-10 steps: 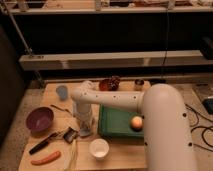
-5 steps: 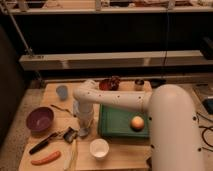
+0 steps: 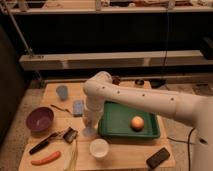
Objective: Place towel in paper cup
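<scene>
Far left on the wooden table (image 3: pixel 125 154): purple bowl (image 3: pixel 40 119), with a black-handled utensil (image 3: pixel 41 145) and a carrot (image 3: pixel 45 159) in front of it. Further back, pale blue cup (image 3: pixel 62 92) and blue sponge block (image 3: pixel 78 107). Next, gripper (image 3: pixel 89 124) pointing straight down just left of the green tray (image 3: pixel 117 117), low over the towel (image 3: pixel 89 132), a small pale heap on the table; open or closed, cannot tell. Paper cup (image 3: pixel 99 148) upright, just in front of the towel and apart from it. Inside the tray, an orange (image 3: pixel 137 122). Far right, by the front corner, a black block (image 3: pixel 158 157).
</scene>
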Action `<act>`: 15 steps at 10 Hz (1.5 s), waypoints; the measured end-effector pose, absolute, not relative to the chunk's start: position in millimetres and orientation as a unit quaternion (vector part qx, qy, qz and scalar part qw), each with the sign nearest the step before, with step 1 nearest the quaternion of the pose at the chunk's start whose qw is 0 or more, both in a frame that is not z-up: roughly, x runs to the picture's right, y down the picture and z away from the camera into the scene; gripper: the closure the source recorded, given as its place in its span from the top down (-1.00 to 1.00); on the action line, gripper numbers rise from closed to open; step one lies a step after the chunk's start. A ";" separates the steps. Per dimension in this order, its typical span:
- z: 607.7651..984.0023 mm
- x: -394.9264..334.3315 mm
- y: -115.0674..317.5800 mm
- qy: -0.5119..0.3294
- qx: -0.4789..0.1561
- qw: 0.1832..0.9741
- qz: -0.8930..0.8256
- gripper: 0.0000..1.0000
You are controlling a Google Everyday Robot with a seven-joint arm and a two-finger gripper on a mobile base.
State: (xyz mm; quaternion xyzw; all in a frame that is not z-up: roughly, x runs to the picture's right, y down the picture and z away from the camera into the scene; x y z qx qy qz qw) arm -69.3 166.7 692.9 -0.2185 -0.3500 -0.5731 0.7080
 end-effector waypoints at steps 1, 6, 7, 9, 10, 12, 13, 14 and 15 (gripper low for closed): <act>662.3 -58.1 172.9 -0.356 -0.207 0.711 -0.570 -1.00; 613.0 -51.3 227.1 -0.396 -0.207 0.698 -0.560 -1.00; 616.2 -52.2 239.4 -0.402 -0.210 0.694 -0.559 -1.00; 626.2 -52.2 269.1 -0.414 -0.225 0.689 -0.551 -1.00; 628.2 -50.1 272.9 -0.416 -0.228 0.690 -0.547 -1.00; 635.9 -42.6 281.0 -0.420 -0.239 0.695 -0.532 -1.00; 639.4 -39.1 283.4 -0.421 -0.241 0.698 -0.527 -1.00; 644.1 -32.9 283.8 -0.420 -0.242 0.706 -0.516 -0.94; 646.9 -29.5 282.6 -0.419 -0.242 0.711 -0.510 -0.79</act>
